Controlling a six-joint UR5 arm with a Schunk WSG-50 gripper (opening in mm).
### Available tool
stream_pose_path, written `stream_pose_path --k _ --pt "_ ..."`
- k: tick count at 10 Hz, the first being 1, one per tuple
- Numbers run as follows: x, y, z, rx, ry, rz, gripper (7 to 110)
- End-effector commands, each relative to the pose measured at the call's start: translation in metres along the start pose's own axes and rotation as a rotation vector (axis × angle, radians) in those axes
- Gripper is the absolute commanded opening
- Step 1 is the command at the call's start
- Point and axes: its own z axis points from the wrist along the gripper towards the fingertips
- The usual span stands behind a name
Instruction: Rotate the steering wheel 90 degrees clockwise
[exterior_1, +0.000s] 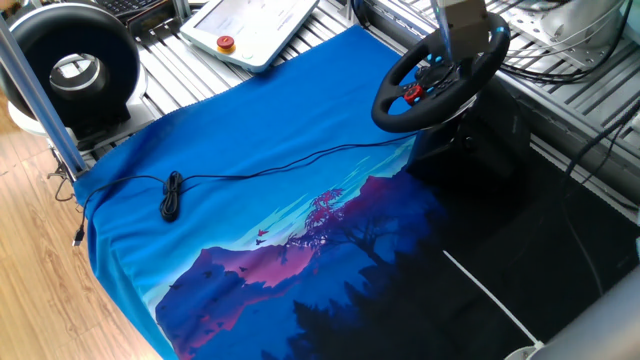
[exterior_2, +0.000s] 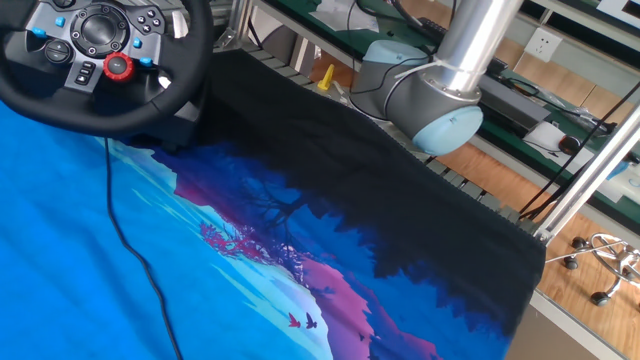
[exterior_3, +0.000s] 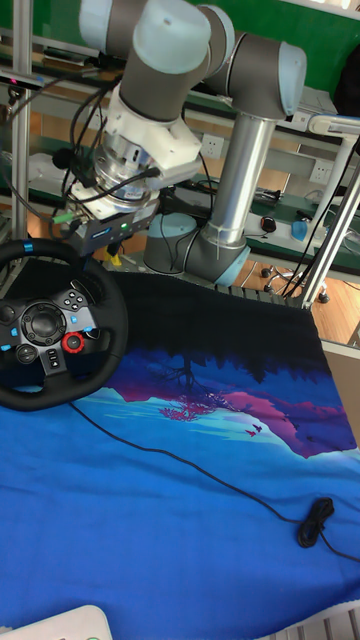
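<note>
Progress on the turn looks close to nil from where I sit: the steering wheel (exterior_3: 48, 333) stands with its hub about level, the red button low and right of the hub's centre and the blue mark at the top of the rim, so I judge the whole quarter turn clockwise is left to do. I take the wheel as my landmark. It stands tilted on its base at the far corner of the blue printed cloth (exterior_1: 260, 190), with a thin black cable (exterior_1: 250, 168) running away from its base across the cloth to a small coil. The gripper (exterior_3: 100, 228) hangs just above the wheel's upper rim, on the rim's right as the tall fixed view shows it; in one fixed view its grey body (exterior_1: 462, 20) sits over the top of the rim, and I cannot say whether it touches. I cannot tell how the jaws stand either, since the fingers are hidden behind the tool body in every view, and the other fixed view shows only the wheel (exterior_2: 105, 60) and the arm's base. My guess is the rim has yet to be properly gripped.
</note>
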Motion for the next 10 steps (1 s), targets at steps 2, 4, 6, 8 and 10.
stream_pose_path --k 2,4,6,8,10 --pt "-0.017 0.0 0.001 0.005 -0.078 -0.08 66" --pt "-0.038 0.016 -0.002 -0.058 -0.164 -0.078 44" --pt "-0.042 0.015 -0.003 -0.074 -0.173 0.134 44" --pt "-0.058 0.028 -0.007 -0.147 -0.227 0.269 44" --pt "-0.059 0.052 -0.012 -0.233 -0.231 0.174 44"
